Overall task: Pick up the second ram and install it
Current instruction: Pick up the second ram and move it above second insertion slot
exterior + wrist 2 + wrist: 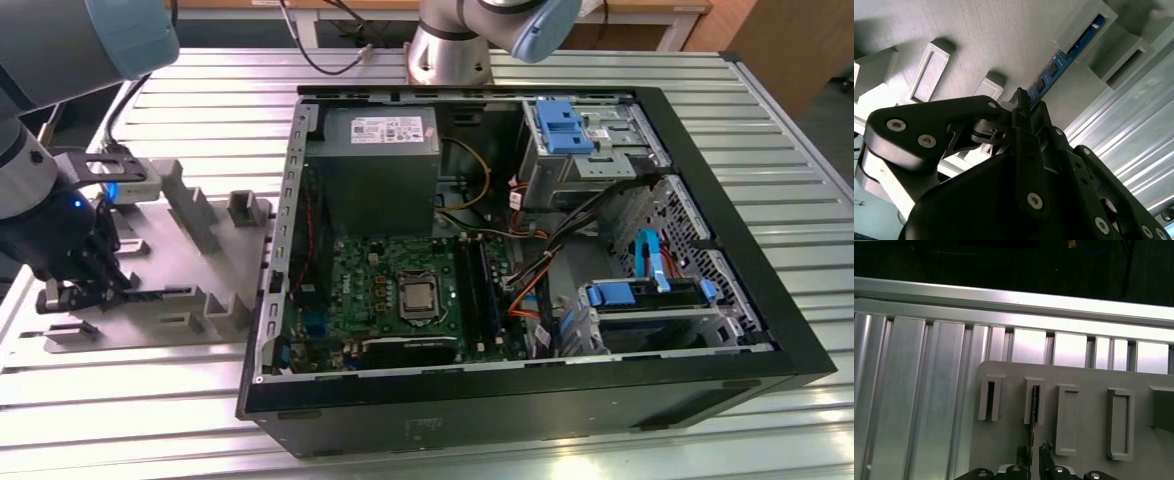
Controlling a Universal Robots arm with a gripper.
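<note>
Gripper [1021, 100], at the exterior view's left, open at one end of ram [1066, 55] | ram likely handling light, stiff, fragile | gripping its flat faces looking safest

- The exterior view looks down at a slant from high up, taking in part of the desk [134, 400], the open computer case [534, 385] and the fixture plate [160, 250] at the exterior view's left.
- The first wrist view looks straight down past my tool [1033, 452], close over the fixture plate.
- The second wrist view peers from behind my tool, closer and slanted; all three views share the fixture plate.
</note>
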